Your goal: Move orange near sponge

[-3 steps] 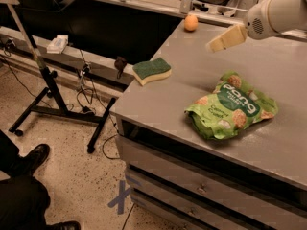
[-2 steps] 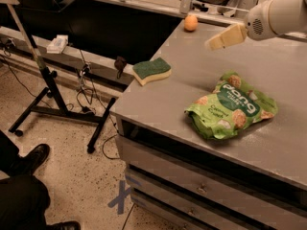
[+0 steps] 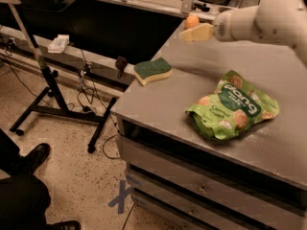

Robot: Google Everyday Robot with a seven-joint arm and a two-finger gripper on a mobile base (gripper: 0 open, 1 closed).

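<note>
Well beyond the sponge point(image 3: 152, 71), poised the gripper point(image 3: 194, 32) at the orange point(image 3: 192, 21) lying there.
Placed so, likely, to grasp it and carry it back toward the sponge; could not tell how open, but holding nothing.

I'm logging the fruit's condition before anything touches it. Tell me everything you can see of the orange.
The orange is a small round fruit with smooth-looking orange skin. It sits at the far edge of the grey table, well beyond the sponge. Its lower part is hidden behind the gripper, which sits just in front of it in this view. Whether the two touch cannot be told. No stem or marks can be made out.
</note>
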